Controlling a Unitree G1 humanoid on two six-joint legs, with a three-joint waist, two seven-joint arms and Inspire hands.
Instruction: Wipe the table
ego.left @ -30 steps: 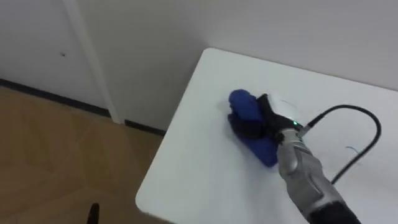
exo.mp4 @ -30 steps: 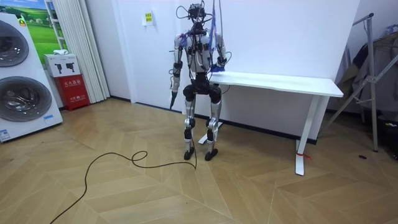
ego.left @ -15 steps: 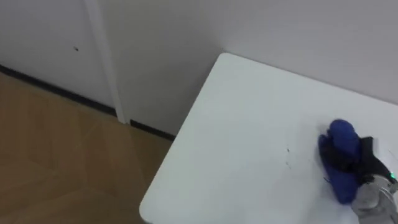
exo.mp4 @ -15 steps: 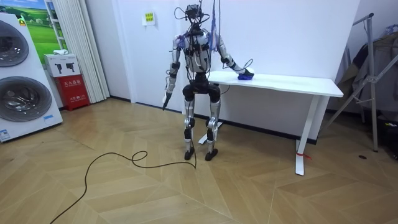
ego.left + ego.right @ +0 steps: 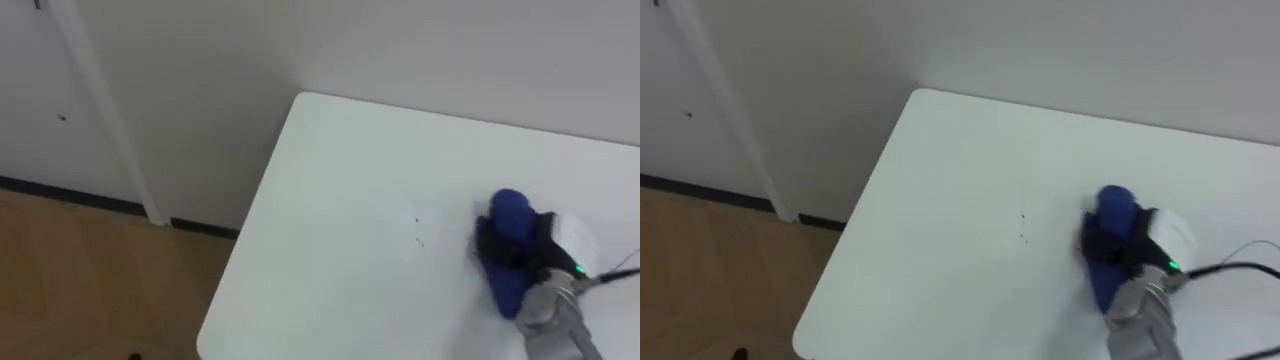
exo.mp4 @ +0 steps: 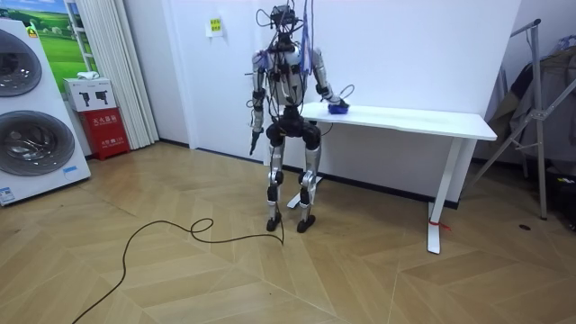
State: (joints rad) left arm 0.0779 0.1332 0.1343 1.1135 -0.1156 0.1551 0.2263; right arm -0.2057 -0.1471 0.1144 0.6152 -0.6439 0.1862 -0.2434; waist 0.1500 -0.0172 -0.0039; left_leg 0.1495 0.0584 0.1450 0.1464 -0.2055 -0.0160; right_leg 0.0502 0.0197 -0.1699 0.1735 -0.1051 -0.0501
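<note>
Far to the left of the fingers, in the room view, two stacked washing machines stand at the room view's left edge. A red box and a pale curtain are beside them. The robot stands upright on the wood floor at the left end of the white counter, facing the wall behind it. Its left hand hangs low at its side, well apart from the counter.

Seen from the head, the wall and a strip of floor lie left of the fingers. Next come the counter's rounded corner and a wide bare stretch of its top. A few tiny dark specks sit on the top just left of the fingers, between them and the corner.

The blue cloth lies bunched on the counter, directly under the fingers. The right hand reaches in from the lower right and rests on the cloth. Its dark fingers are curled over the bundle and clamped on it, holding it against the surface. Blue fabric sticks out past the fingers on both the far side and the near side.

Right of the fingers, the counter runs on toward its far leg. Beyond that a metal rack stands at the room view's right edge.
</note>
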